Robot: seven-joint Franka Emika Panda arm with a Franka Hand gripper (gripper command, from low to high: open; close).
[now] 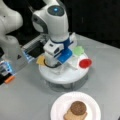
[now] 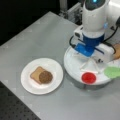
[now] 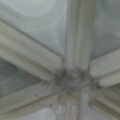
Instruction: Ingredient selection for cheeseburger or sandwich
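Hanging over the round white tray [image 1: 62,76] in a front view, the arm's white and blue wrist hides the gripper [image 1: 65,65] almost wholly; whether its fingers are spread or pressed together cannot be told. Around the wrist lie the loose ingredients: a yellow-orange cheese square [image 1: 40,60] peeks out at the view's left, partly covered by the arm, a green leaf [image 1: 78,50] sits toward the view's right and a red disc [image 1: 85,63] rests at the tray's right rim. Toward the view's bottom a white plate [image 1: 58,107] carries a tan bread square [image 1: 70,116] with a dark brown patty [image 1: 78,107] lying flat on top — the start of the stack. A grey metal fixture [image 1: 32,46] stands behind the tray, and a small orange item [image 1: 9,79] lies at the far left.

Seen in a front view from the opposite side, the gripper [image 2: 90,62] is down at the tray [image 2: 72,67], touching or just above its raised white ribs; the wrist blocks its tips. The red disc [image 2: 88,77] lies at the tray's near rim, the leaf [image 2: 113,72] at the view's right edge, and the cheese square [image 2: 117,51] shows behind the arm. The plate [image 2: 28,83] is to the left, apart from the tray; its bread [image 2: 35,73] lies flat with a corner toward the upper left, the patty [image 2: 45,77] on its right part.

The wrist view shows only white ribs [image 3: 75,45] meeting at a hub [image 3: 72,82] — no fingers visible.
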